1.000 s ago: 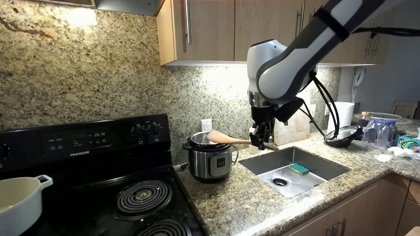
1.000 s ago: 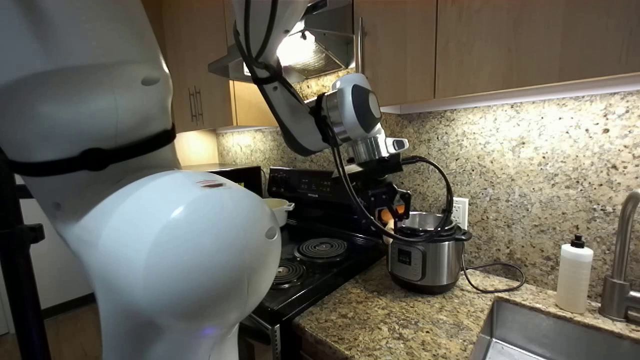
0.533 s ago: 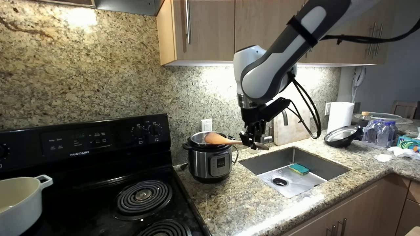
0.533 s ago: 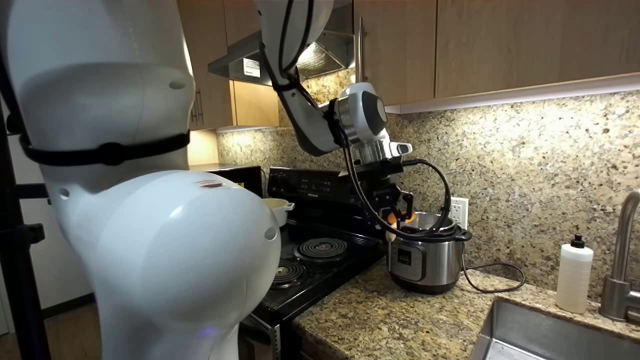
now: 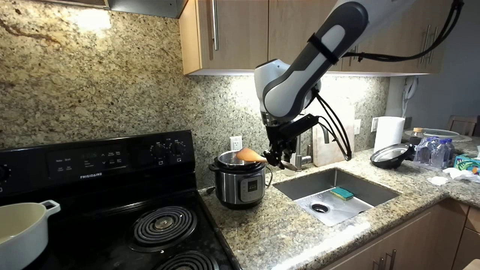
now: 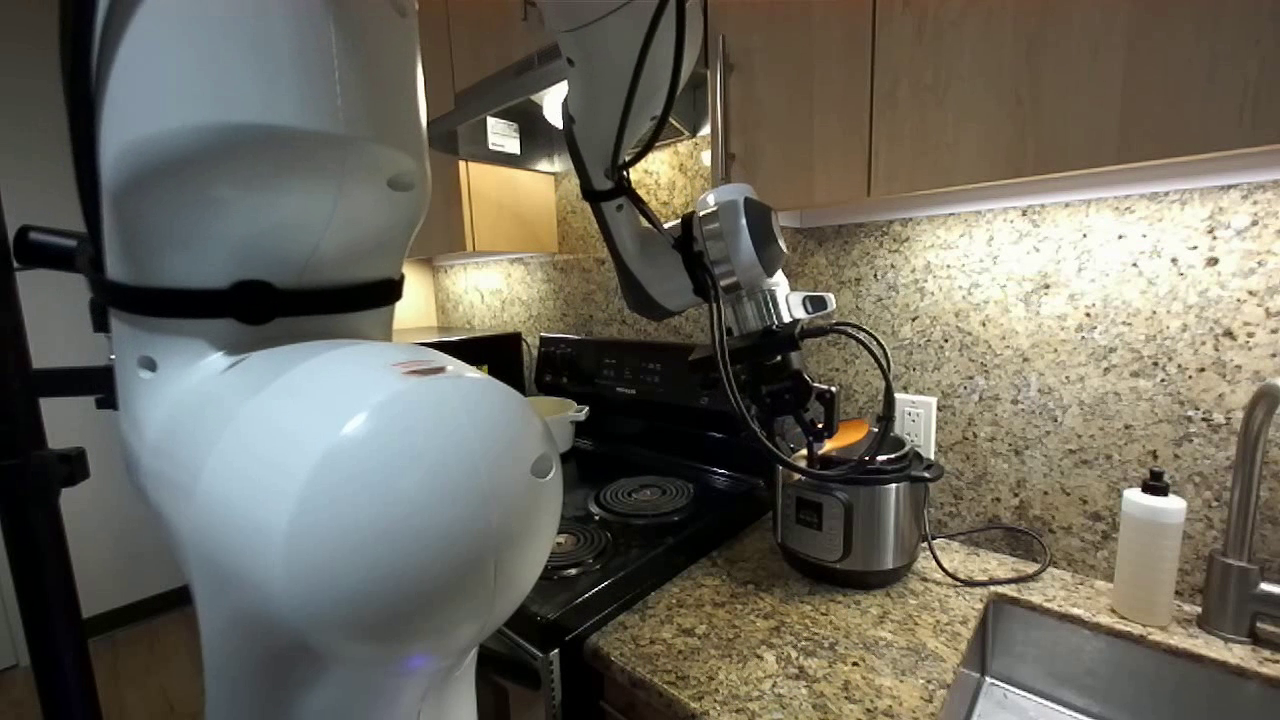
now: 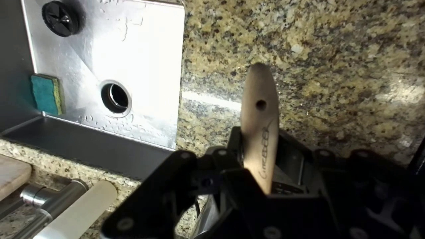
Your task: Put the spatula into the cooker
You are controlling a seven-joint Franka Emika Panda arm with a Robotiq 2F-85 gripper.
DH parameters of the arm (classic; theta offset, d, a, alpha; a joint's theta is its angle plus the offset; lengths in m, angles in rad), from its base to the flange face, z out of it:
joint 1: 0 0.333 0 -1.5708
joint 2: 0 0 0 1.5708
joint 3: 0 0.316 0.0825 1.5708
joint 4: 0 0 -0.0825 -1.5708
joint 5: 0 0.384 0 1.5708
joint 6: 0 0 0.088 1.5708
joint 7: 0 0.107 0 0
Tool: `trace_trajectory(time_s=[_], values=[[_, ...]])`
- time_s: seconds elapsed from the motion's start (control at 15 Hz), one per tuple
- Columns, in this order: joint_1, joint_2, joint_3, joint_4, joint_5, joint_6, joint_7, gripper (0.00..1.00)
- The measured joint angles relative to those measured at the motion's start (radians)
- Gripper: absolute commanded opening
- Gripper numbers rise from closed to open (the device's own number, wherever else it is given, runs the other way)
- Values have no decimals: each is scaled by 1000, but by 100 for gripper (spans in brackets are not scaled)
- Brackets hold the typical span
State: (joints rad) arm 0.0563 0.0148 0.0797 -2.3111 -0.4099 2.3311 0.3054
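Observation:
The light brown wooden spatula is held near its handle end. My gripper is shut on that handle; in the wrist view the handle sits between the fingers and its holed tip sticks out. The steel cooker with black rim is open on the counter, and it also shows in an exterior view. The spatula's wide end is over the cooker's opening, roughly level with the rim; whether it touches, I cannot tell. My gripper is beside and slightly above the rim. The middle of the spatula is hidden.
The black stove with coil burners and a white pot stands beside the cooker. A sink with a sponge and a faucet is on the opposite side. A soap bottle stands by the faucet.
My gripper has moved toward the cooker and down, still holding the spatula. The spatula has turned, so its wide end now shows over the cooker's opening in both exterior views.

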Motion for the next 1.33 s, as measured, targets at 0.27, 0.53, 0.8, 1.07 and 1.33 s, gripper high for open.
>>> trace_trajectory(time_s=[0.27,0.53,0.8,1.07,1.33], values=[[11,44,-2,44,-17,-31,39,10],[16,199,-29,195,-56,-31,40,10],[53,305,-61,337,-60,-54,40,10],[90,344,-81,419,-60,-79,40,10],[108,353,-82,453,-60,-141,33,10]])
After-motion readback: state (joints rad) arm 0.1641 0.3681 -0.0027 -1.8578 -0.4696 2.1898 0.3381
